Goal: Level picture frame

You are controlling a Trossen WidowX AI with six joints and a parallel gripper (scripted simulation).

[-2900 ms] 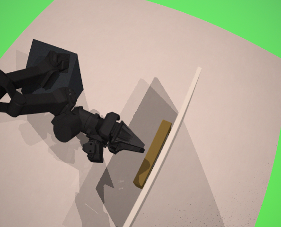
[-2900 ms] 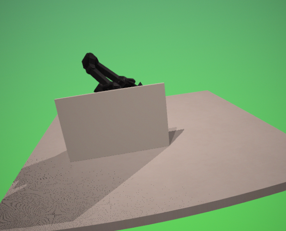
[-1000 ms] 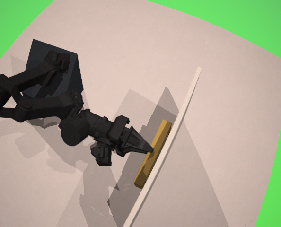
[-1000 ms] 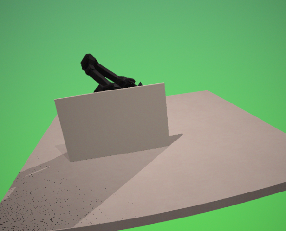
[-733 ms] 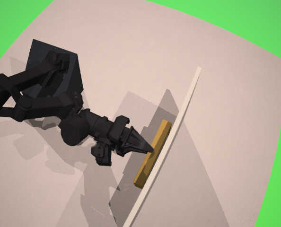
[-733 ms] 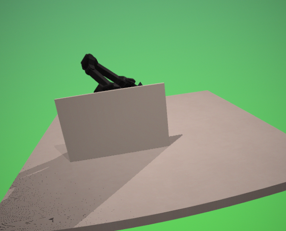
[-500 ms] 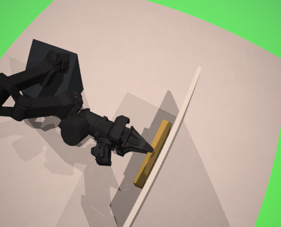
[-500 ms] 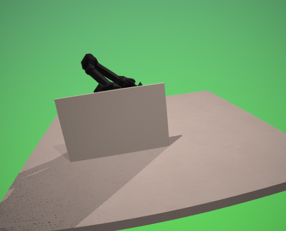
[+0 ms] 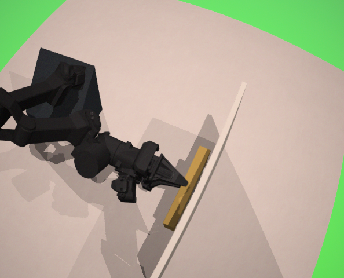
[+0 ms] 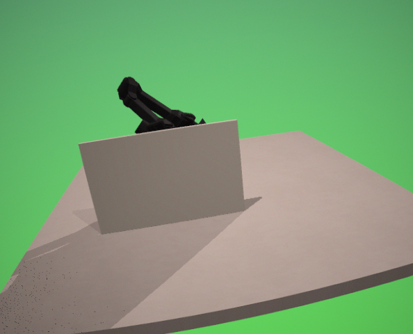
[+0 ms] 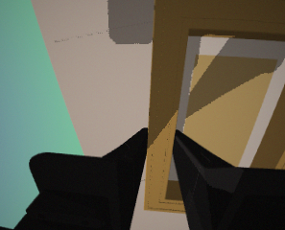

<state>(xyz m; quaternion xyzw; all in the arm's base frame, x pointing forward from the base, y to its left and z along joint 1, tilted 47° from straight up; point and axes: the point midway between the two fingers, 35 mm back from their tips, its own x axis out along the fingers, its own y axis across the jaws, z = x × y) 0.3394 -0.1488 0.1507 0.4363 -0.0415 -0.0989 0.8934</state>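
The golden-brown picture frame (image 9: 198,158) (image 11: 168,62) hangs close to the front of the pale upright wall panel (image 9: 241,93) (image 10: 167,179). My gripper (image 9: 186,184) (image 11: 159,133) is shut on the picture frame. In the wrist view its dark fingers stand on both sides of the frame's left bar, a little above the lower left corner. The top camera sees the frame from above, with the fingertips at its upper edge, so I cannot tell how much it tilts. The screw and the notched strip are hidden. In the exterior view the panel hides the frame and the fingers.
The dark block (image 9: 49,59) under the arm's base stands at the upper left in the top view. The arm (image 9: 52,128) (image 10: 152,108) reaches from it toward the panel. The pale table top (image 9: 285,119) (image 10: 325,216) carries shadows of the arm and panel.
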